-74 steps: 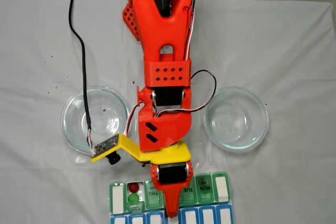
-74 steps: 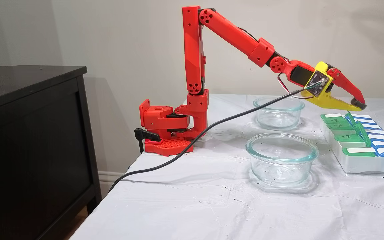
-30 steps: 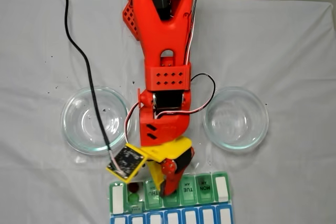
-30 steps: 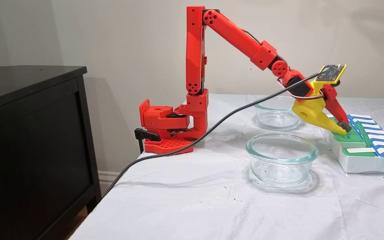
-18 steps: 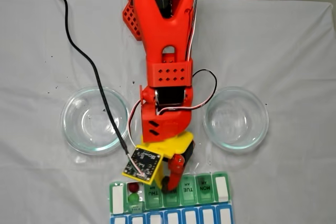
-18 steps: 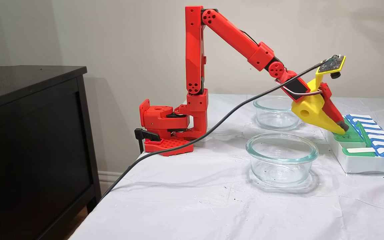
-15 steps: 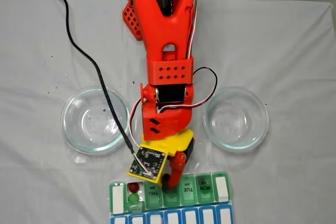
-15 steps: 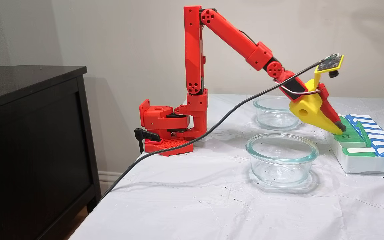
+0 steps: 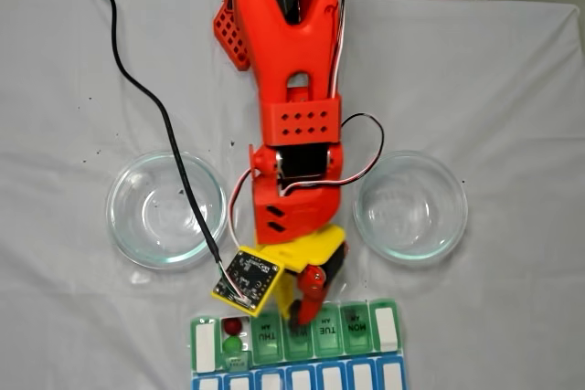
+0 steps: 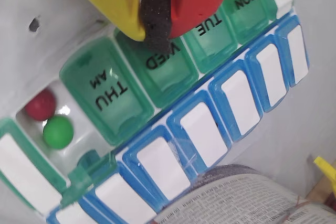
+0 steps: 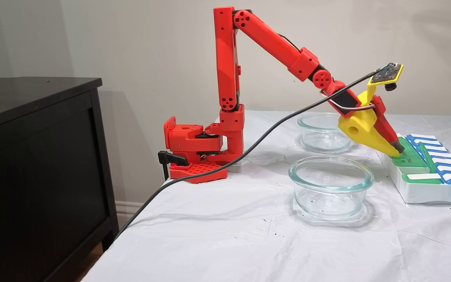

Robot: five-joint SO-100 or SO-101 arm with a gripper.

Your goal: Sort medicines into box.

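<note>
The box (image 9: 355,340) lies at the table's near edge in a fixed view, green lids over a blue row. In the wrist view one red medicine (image 10: 40,103) and one green medicine (image 10: 58,131) lie in the open compartment left of the shut THU lid (image 10: 107,98). They show as a red ball (image 9: 233,326) and a green ball (image 9: 232,345) from above. My gripper (image 10: 152,22) is shut, its black foam pad pinched between the yellow and red fingers. Its tip rests at the table-side edge of the WED lid (image 10: 163,69). In another fixed view the gripper (image 11: 399,150) tilts steeply down onto the box (image 11: 425,192).
Two clear glass dishes (image 9: 166,209) (image 9: 410,205) flank the arm with nothing but dark specks in them. The camera's black cable (image 9: 146,107) trails across the left dish. A bottle with a printed label (image 10: 247,198) lies beyond the blue row. A black cabinet (image 11: 33,156) stands beside the table.
The gripper rolled at the wrist and dropped from above the box onto the edge of the green lids, then drifted slightly right. The two balls stayed put.
</note>
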